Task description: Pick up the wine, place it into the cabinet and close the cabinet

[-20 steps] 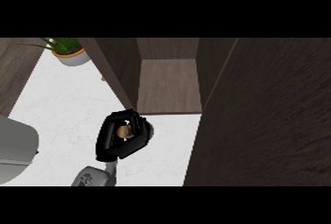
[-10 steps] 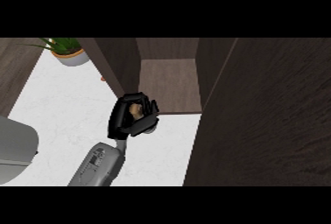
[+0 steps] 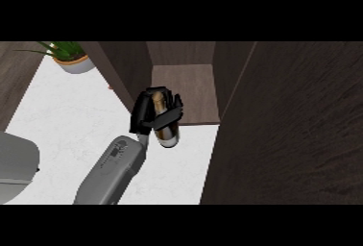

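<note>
Your one visible hand is curled round the wine, fingers and thumb wrapped over the bottle so that its gold-and-dark body shows through them and below them. From the forearm's entry at the lower left, I take it to be the left hand, though you should not lean on that; the other hand does not show at all.

The bottle sits inside the grasp, not beside it, so the relation that matters is between the held bottle and the cabinet. The bottle's long axis runs up and down, nearly upright: its lower end points down and hangs just over the white counter, while its upper end, showing gold between the fingers, points up.

The cabinet's opening lies directly beyond the hand, far and slightly right. The hand is right at the shelf's near edge, roughly level with its left corner, and the bottle's upper end seems already to overlap the shelf's front lip.

To the right stands the big dark door, open and close alongside the bottle's path. My judgement: you need to carry the bottle farther and a touch right, keeping off that door's edge.

A potted plant sits at the far left, well apart.
</note>
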`<action>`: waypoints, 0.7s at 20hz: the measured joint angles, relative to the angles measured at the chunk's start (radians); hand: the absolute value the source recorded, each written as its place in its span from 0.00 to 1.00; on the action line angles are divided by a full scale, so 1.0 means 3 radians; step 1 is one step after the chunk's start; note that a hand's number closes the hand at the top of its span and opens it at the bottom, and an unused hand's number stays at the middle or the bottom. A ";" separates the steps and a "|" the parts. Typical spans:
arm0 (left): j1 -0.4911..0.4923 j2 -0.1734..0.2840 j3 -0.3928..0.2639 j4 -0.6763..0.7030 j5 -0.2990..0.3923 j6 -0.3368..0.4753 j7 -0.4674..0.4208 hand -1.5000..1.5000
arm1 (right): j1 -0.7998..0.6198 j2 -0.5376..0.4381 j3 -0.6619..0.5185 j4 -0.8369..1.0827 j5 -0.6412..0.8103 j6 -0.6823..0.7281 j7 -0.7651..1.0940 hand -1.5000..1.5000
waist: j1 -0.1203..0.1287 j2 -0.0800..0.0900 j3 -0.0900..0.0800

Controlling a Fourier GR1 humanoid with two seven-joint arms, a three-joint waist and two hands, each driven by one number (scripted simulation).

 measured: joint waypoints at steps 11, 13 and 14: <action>-0.0656 0.0031 -0.0064 0.0834 0.0472 0.0173 -0.0152 1.00 | 0.0160 0.0001 -0.0082 0.0013 -0.0056 0.0131 -0.0251 0.00 | -0.0045 0.0011 0.0007; -0.0803 0.0027 -0.0116 0.1002 0.0502 0.0231 -0.0104 1.00 | 0.0167 0.0029 -0.0048 0.0019 -0.0059 0.0120 -0.0253 0.00 | -0.0050 0.0015 0.0006; -0.0881 0.0024 -0.0112 0.1102 0.0496 0.0246 -0.0078 1.00 | 0.0196 0.0019 -0.0059 0.0019 -0.0063 0.0134 -0.0280 0.00 | -0.0059 0.0018 0.0006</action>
